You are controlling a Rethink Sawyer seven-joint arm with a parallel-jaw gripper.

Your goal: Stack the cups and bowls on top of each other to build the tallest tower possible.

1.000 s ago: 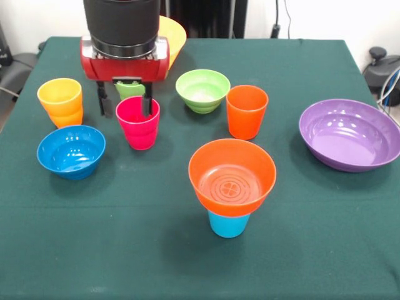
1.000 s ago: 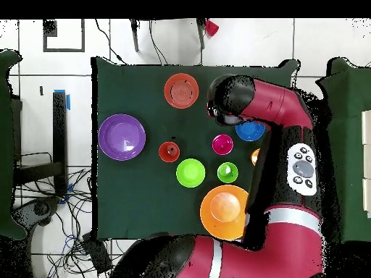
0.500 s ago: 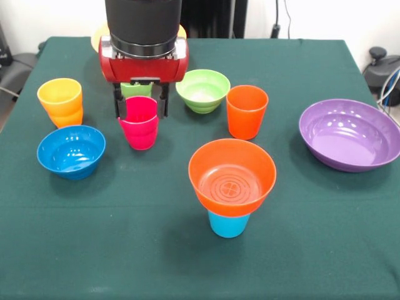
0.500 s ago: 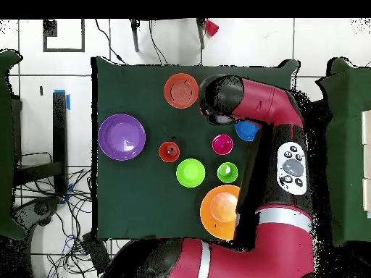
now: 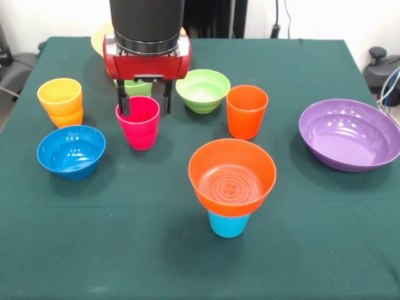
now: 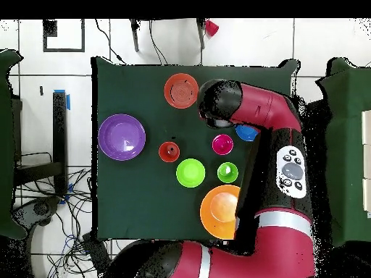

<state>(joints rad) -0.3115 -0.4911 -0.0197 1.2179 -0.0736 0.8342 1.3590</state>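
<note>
While tool (image 5: 145,104) hovers above the table, magenta cup (image 5: 137,122) stands beyond open fingers, seen from the front.

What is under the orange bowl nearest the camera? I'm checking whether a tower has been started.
The orange bowl sits on a light blue cup. Only the cup's lower part shows; its rim and whether it stands upright or inverted are hidden by the bowl.
</note>
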